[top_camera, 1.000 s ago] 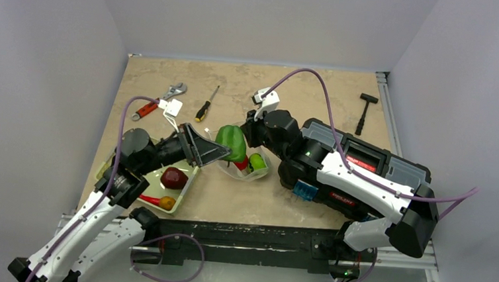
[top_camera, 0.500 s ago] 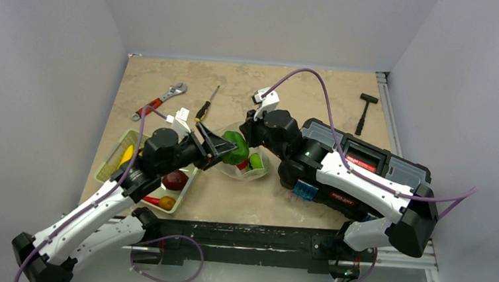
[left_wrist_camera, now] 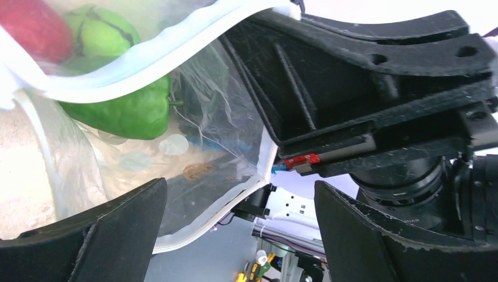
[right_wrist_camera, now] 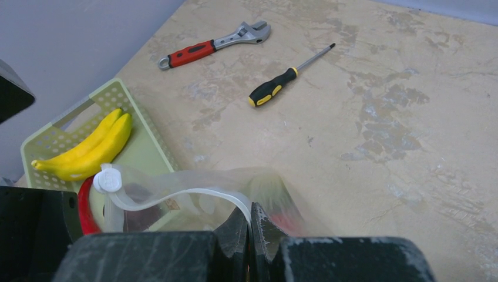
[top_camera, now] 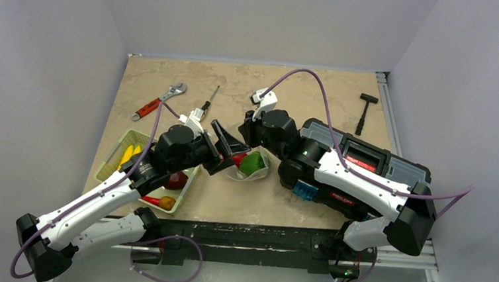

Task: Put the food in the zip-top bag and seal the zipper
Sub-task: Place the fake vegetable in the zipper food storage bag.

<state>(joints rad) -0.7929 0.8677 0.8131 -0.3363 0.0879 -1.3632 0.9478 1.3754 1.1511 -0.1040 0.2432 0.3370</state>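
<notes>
Tan table (top_camera: 304, 85); green pepper (left_wrist_camera: 126, 111) stalk wrist-only

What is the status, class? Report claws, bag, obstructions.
Left claw open at mouth of clear dotted plastic zip-top bag. Right claw shut on bag's rim. Green toy pepper inside, zipper unsealed. No obstruction seen.

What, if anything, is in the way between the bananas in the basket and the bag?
Nothing on the table lies between the bananas and the zip-top bag. Only the open left gripper sits at the bag's mouth, which the right gripper pinches open.
</notes>
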